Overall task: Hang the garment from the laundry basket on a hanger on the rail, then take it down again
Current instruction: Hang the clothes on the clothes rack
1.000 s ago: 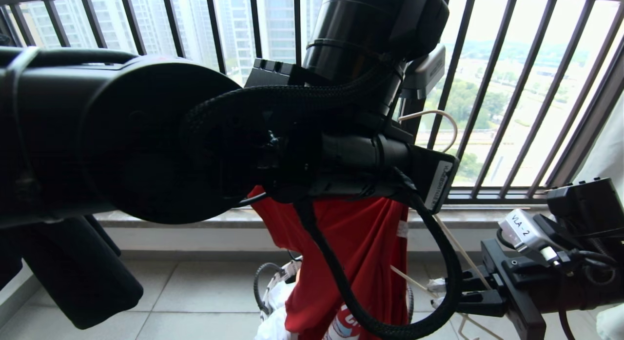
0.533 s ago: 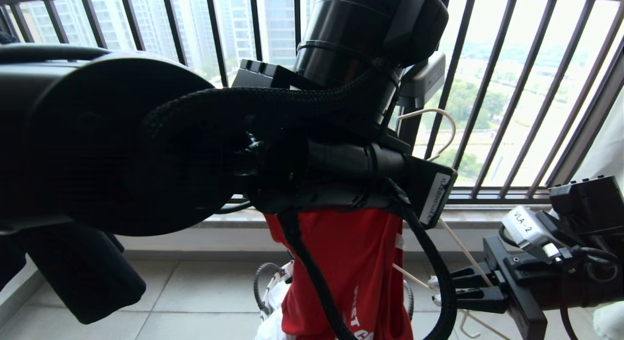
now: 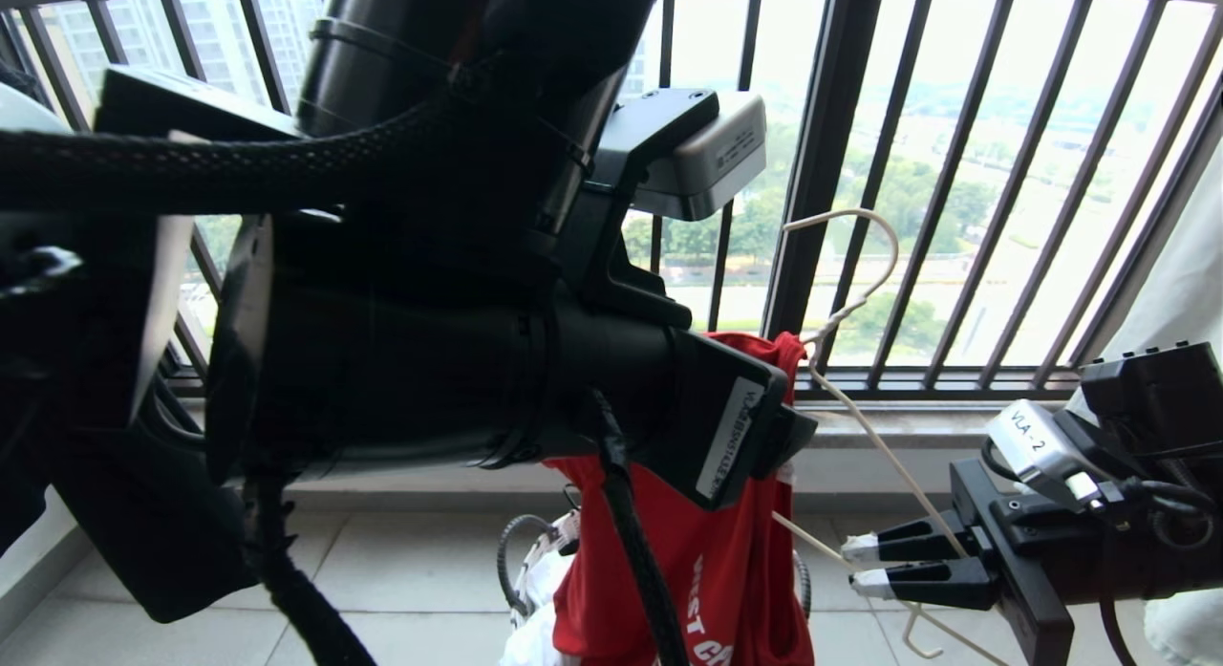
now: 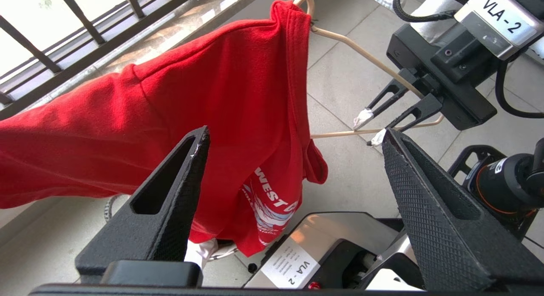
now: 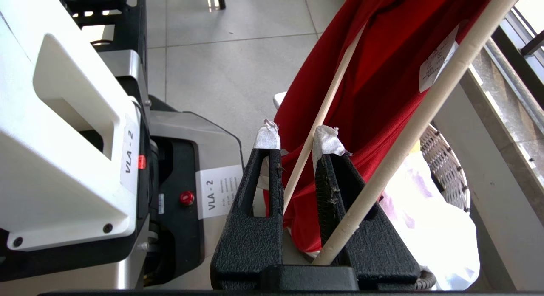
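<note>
The garment (image 4: 178, 109), light, soft and limp, hangs half-draped on the thin stiff hanger (image 3: 865, 293) above the laundry basket (image 5: 446, 164); the right tool (image 5: 297, 141) is clenched on the hanger's wire, the left tool (image 4: 293, 139) stands released, best gripping the collar.

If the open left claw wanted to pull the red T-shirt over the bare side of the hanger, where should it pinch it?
Probably the collar edge of the red T-shirt, bunched at the hanger neck. It is a thick folded band standing proud. The left gripper could come from the shirt's side. The right gripper holds the hanger's bare arm.
</note>
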`<state>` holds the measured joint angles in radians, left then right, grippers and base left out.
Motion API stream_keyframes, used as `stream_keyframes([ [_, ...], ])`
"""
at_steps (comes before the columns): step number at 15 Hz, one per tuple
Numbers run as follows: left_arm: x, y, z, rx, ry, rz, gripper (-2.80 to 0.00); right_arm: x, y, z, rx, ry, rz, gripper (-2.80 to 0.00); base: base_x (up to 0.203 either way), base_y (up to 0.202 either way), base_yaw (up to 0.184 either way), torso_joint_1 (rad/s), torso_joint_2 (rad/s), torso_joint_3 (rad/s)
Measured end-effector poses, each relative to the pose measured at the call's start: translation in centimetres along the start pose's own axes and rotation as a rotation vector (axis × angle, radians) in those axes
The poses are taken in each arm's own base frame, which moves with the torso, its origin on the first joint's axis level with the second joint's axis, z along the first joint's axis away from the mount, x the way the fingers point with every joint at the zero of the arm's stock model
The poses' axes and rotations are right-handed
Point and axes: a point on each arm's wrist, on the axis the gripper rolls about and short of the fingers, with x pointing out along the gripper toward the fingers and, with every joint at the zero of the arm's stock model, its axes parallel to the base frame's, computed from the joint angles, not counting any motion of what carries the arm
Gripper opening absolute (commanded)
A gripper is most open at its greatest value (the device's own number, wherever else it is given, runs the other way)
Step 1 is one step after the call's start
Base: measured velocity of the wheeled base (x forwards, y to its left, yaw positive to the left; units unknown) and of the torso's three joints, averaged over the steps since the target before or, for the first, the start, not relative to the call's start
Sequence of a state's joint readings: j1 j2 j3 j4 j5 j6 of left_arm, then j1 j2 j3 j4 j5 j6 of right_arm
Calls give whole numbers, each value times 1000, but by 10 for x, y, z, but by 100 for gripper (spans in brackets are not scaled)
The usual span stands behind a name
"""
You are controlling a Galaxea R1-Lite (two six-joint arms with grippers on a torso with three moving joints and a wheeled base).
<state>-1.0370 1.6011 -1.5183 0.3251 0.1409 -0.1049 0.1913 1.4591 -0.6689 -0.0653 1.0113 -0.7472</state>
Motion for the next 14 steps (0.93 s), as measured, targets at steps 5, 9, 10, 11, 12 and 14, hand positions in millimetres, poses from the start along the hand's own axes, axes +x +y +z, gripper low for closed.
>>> stream_keyframes([
  [5, -28, 37, 0, -34, -35, 116, -280, 0, 0, 1, -1, -1, 1, -280, 0, 0, 0, 0, 0, 0],
  [9, -60, 51, -7, 34, 28, 130, -280, 4, 5, 6, -17, -6, 30, -280, 0, 0, 0, 0, 0, 0],
  [10, -66, 57, -8, 54, 38, 137, -280, 5, 7, 10, -28, -11, 42, -280, 0, 0, 0, 0, 0, 0],
  [11, -71, 63, -8, 72, 38, 135, -280, 6, 8, 15, -42, -16, 53, -280, 0, 0, 0, 0, 0, 0],
  [12, -74, 70, -8, 91, 40, 119, -280, 8, 7, 18, -48, -17, 60, -280, 0, 0, 0, 0, 0, 0],
  [14, -77, 85, -9, 148, 55, 92, -280, 9, 2, 27, -61, -21, 62, -280, 0, 0, 0, 0, 0, 0],
])
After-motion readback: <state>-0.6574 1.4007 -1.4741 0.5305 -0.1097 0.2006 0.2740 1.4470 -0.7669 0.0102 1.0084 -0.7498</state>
